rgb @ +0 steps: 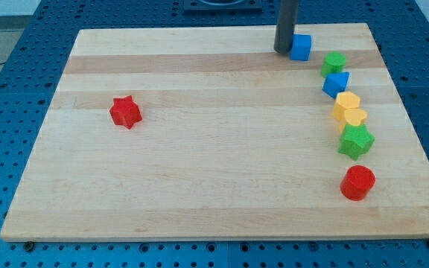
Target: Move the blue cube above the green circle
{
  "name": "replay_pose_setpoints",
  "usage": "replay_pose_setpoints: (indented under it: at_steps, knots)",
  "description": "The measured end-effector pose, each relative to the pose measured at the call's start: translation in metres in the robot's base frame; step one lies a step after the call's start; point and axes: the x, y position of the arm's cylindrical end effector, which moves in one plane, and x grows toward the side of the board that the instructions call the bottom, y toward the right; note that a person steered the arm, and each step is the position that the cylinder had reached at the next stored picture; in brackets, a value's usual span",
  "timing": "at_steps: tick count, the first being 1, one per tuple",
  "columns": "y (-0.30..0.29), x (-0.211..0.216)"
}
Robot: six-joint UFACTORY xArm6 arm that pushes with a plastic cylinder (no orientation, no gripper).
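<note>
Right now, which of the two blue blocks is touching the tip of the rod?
The blue cube at the view's top, right beside my tip. The other blue block lies lower, below the green circle.

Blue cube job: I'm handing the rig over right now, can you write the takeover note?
My tip sits at the view's top, touching the left side of the blue cube.
The green circle lies just right of and below the cube, heading a curved row with a second blue block.
Done: the cube is near the circle, up and to its left.
Left: nudge the cube rightward until it sits directly above the circle.
</note>
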Motion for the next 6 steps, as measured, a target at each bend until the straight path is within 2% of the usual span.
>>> replay_pose_setpoints:
  at_steps: [2,6]
  knots:
    - [0.031,0.004]
    - [0.045,0.02]
